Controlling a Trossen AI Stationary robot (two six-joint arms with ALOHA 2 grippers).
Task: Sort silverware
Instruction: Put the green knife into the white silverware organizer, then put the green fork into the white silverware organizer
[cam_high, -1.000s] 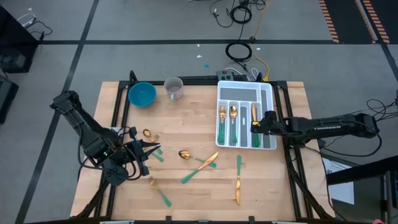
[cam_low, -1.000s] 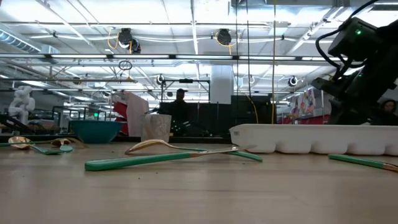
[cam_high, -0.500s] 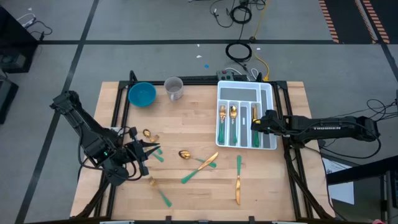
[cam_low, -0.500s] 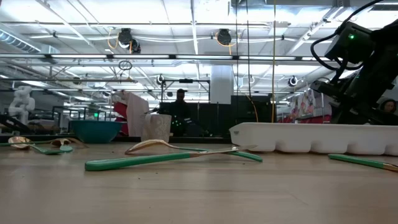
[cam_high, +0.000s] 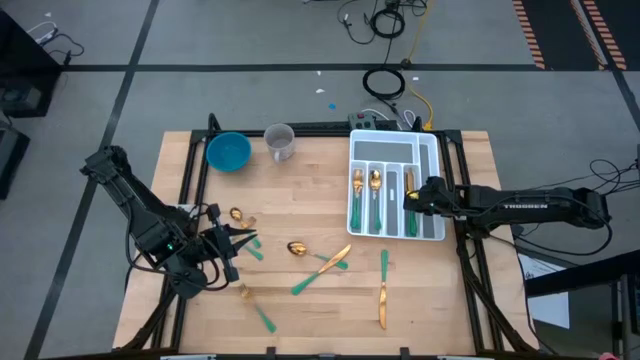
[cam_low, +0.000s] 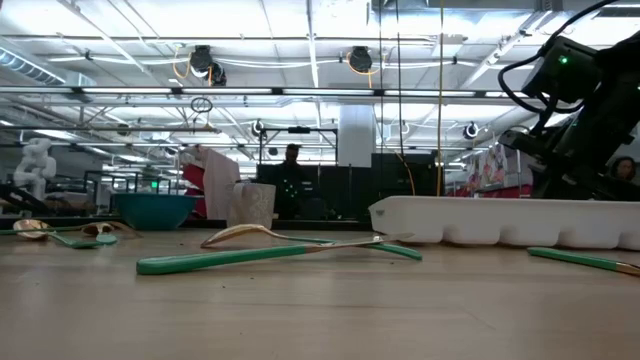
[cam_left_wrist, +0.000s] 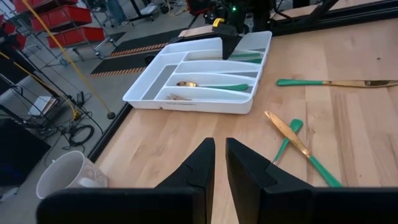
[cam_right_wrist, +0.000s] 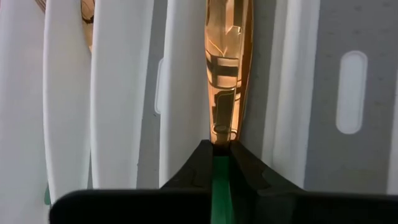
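The silverware has gold heads and green handles. Several pieces lie flat on the table: a spoon (cam_high: 296, 248), a crossed pair (cam_high: 330, 265), a knife (cam_high: 383, 290), a fork (cam_high: 236, 215). Forks (cam_high: 357, 190) and spoons (cam_high: 375, 190) lie in the white tray (cam_high: 430, 150). My right gripper (cam_high: 410, 200) is over the tray, shut on a knife (cam_right_wrist: 227, 74). My left gripper (cam_high: 240, 243) waits near the left edge, its fingers (cam_left_wrist: 202, 162) almost together and holding nothing. My right gripper pinches the knife between its two fingers (cam_right_wrist: 193, 168) where the gold blade meets the green handle (cam_right_wrist: 219, 149). It comes from above, over the tray. The blade lies along one tray compartment; whether it rests on the bottom I cannot tell.
A blue bowl (cam_high: 229, 151) and a grey cup (cam_high: 280, 141) stand at the far edge, left of the tray. A fork (cam_high: 255, 305) lies near the near edge. Bare wood lies between the cup and the tray. Cables lie on the floor beyond the table.
My right arm has shifted a little toward the far edge over the tray, still shut on the knife. Everything else has kept still.
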